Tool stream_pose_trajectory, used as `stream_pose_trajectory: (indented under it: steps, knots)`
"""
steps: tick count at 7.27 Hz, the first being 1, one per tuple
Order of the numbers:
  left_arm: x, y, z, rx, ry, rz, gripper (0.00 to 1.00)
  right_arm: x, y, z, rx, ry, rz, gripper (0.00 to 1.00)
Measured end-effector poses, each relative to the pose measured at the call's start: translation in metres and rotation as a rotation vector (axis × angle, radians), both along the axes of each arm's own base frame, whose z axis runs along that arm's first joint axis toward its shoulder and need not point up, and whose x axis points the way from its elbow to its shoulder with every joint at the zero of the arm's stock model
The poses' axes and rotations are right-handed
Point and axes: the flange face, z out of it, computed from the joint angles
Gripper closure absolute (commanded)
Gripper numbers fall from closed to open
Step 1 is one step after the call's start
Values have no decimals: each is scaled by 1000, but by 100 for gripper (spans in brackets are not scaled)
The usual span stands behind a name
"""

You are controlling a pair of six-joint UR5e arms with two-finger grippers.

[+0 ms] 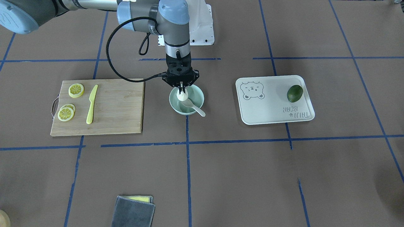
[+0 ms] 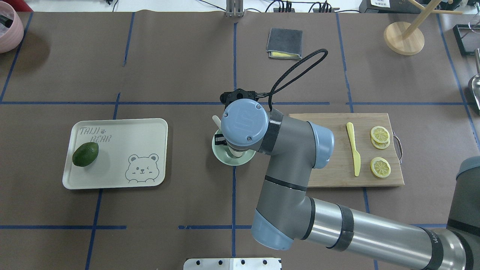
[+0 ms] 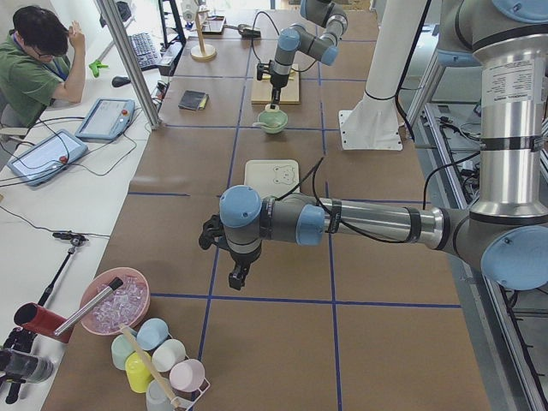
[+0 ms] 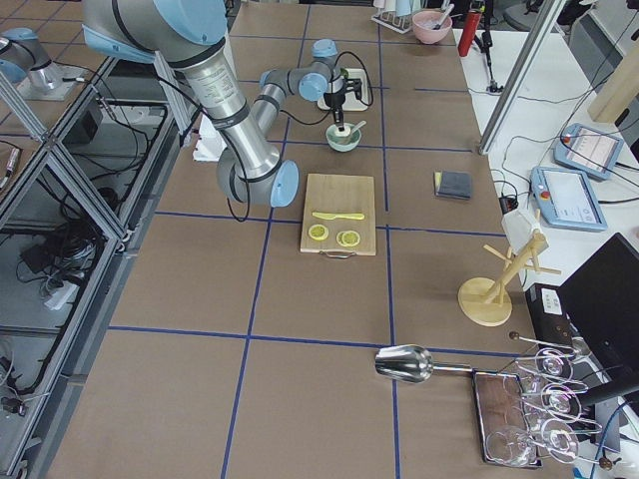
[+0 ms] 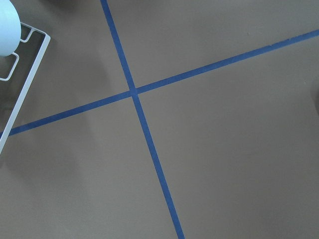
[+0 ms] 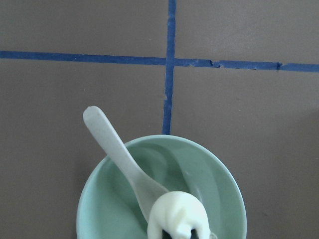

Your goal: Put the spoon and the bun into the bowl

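Your right end effector (image 1: 182, 90) is clamped on the bun (image 1: 182, 96), just over the bowl (image 1: 198, 96) midway between the counter's side edges, with the spoon (image 1: 196, 109) leaning inside. Ease down beside the scoop and open slowly, so the bun settles without tipping the spoon out.

A wooden cutting board (image 1: 116, 107) carrying three lemon slices (image 1: 76, 90) and a yellow plastic knife (image 1: 91, 104) lay toward one end of the bench, a white bear-printed tray (image 1: 271, 110) holding a dark green fruit (image 1: 294, 93) lay toward the other end, and a folded grey cloth (image 1: 132, 212) sat near the operators' edge.
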Motion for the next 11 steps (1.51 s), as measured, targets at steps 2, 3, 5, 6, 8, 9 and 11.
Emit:
stream_pose_trajectory:
  steps: [2,3,5,6,8,9,11]
  knots:
    - [0,0,1,-2,0,0,0,5,3,-4,8,-11,8,0]
    - [0,0,2,-4,1,0,0,21,-3,-8,16,-28,16,0]
    - [0,0,3,-5,0,0,0,69,-34,1,18,-41,17,0]
    - [0,0,3,-4,0,0,0,89,-50,13,32,-27,5,0]
    - [0,1,4,-8,-1,1,0,134,-88,34,45,-6,-33,0]
    - [0,2,7,-17,-3,0,0,164,-110,54,58,10,-79,0]
    - [-1,5,15,-40,-8,-4,0,246,-152,110,108,47,-200,0]
